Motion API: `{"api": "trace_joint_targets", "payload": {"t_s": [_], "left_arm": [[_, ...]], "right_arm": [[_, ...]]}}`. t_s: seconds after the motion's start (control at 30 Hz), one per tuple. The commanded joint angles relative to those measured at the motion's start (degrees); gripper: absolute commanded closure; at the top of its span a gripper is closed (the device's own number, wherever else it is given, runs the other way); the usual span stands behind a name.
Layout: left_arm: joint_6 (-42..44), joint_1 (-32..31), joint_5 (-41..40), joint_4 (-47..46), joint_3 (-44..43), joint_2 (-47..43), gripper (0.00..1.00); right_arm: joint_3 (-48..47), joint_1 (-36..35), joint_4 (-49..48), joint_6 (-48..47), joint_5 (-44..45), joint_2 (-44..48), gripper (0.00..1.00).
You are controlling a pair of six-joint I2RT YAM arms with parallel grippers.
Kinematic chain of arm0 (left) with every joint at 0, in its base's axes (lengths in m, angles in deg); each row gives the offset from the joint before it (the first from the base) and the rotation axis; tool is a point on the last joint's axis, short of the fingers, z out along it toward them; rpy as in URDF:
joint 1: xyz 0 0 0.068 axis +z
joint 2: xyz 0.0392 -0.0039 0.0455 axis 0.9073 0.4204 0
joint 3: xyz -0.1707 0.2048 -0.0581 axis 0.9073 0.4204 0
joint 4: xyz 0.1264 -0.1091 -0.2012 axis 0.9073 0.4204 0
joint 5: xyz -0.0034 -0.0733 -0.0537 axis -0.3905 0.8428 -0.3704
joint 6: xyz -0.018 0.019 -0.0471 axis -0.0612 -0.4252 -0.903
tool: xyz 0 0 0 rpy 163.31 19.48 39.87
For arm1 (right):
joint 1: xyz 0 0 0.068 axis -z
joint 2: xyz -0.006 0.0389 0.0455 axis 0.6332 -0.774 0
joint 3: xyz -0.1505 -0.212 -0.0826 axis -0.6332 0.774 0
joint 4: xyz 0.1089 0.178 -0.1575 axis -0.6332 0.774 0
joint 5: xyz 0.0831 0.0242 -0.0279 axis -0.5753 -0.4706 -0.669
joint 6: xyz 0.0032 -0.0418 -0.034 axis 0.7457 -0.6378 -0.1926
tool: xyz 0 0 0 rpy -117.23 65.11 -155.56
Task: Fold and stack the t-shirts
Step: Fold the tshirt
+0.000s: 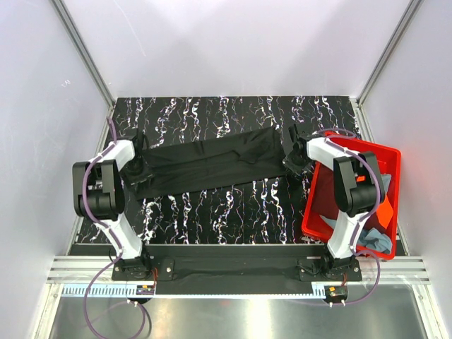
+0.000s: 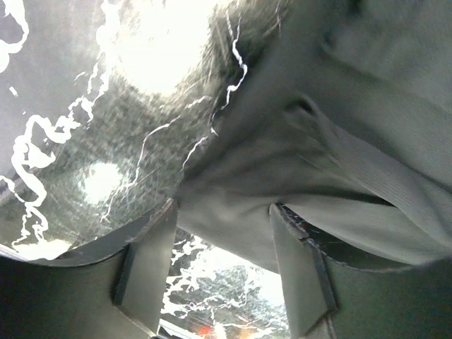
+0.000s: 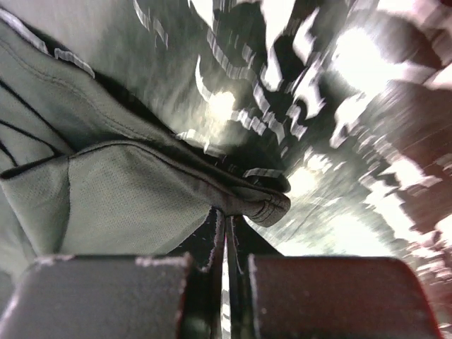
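Note:
A black t-shirt (image 1: 212, 162) lies folded into a long band across the dark marbled table (image 1: 226, 212), between my two grippers. My left gripper (image 1: 138, 168) is at the band's left end. In the left wrist view the left gripper (image 2: 222, 212) stands open, its fingers (image 2: 145, 268) wide apart, with the shirt's edge (image 2: 339, 141) lying between the tips. My right gripper (image 1: 293, 154) is at the right end. In the right wrist view the right gripper (image 3: 227, 219) is shut on a hemmed corner of the shirt (image 3: 120, 205).
A red plastic bin (image 1: 321, 205) stands at the right edge of the table, beside the right arm. It holds a grey-blue shirt (image 1: 374, 240) and some orange cloth (image 1: 385, 210). White walls with metal rails close in the table on three sides.

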Motion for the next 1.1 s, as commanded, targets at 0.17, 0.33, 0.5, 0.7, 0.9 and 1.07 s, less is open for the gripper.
{"api": "trace_joint_targets", "payload": {"t_s": [0.17,0.33,0.5,0.7,0.9,1.07], "left_arm": [[-0.92,0.02,7.84,-4.38,5.45,-13.54,0.34],[-0.92,-0.69,12.86,-6.49,10.11,-20.57,0.31],[3.29,-0.69,17.24,-9.22,8.89,-19.8,0.31],[10.5,-1.12,19.64,-9.4,-1.82,-11.73,0.22],[14.11,-5.34,13.92,-4.39,-16.49,-0.56,0.21],[15.51,-7.1,15.76,-2.72,-21.26,6.05,0.27]], "right_arm": [[-10.49,0.63,0.9,-17.88,15.35,-7.67,1.0],[-25.15,0.63,1.24,-25.99,15.8,-15.13,0.81],[-37.46,0.63,6.66,-30.74,14.04,-17.7,0.61],[-43.99,-1.04,15.81,-30.66,8.25,-14.63,0.5],[-38.57,-5.87,17.95,-29.7,-1.67,-8.57,0.5],[-32.31,-8.43,15.22,-26.36,-10.66,-6.18,0.5]]}}
